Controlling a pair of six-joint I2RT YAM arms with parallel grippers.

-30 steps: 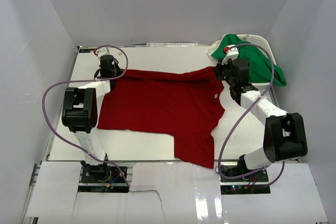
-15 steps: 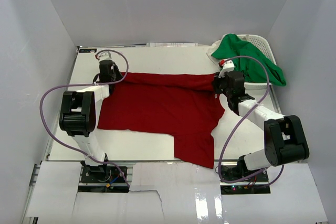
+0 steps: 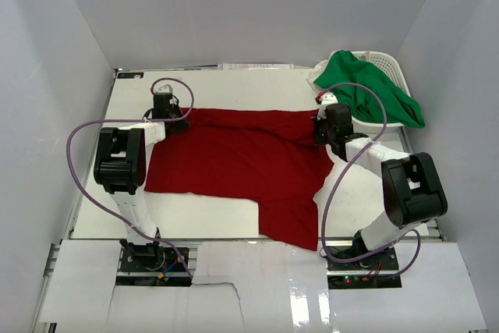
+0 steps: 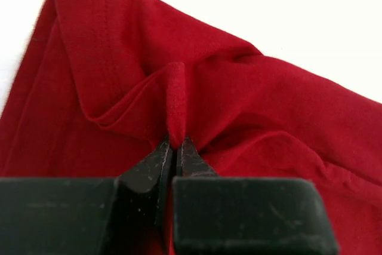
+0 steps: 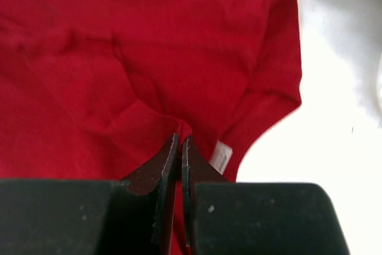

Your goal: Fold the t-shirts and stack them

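Top external view gives you the deep red t-shirt [image 3: 234,161] spread mostly flat across the middle of the white worktop [image 3: 234,83]. Its far edge runs from one arm to the other, and one flap reaches toward the near edge, right of centre. Your left pincer [image 3: 171,110] sits at the shirt's far left corner and your right pincer [image 3: 320,128] at its far right corner, both low against the cloth. The bright green t-shirt [image 3: 373,97] lies crumpled in and over the white slotted basket [image 3: 383,57] at the far right corner of the worktop, just beyond the right pincer.

On the left wrist view you see the left pincer [image 4: 173,147] pressed together on a raised ridge of red cloth. The fabric gathers into folds at the fingertips, and a stitched hem runs along the upper left.

On the right wrist view your right pincer [image 5: 179,144] is likewise closed down to a thin slit, pinching a small fold of the red shirt near its edge. A small white label [image 5: 221,158] on the shirt lies just right of the fingertips, with bare worktop beyond it. A sliver of green shows at the top right corner of that view.
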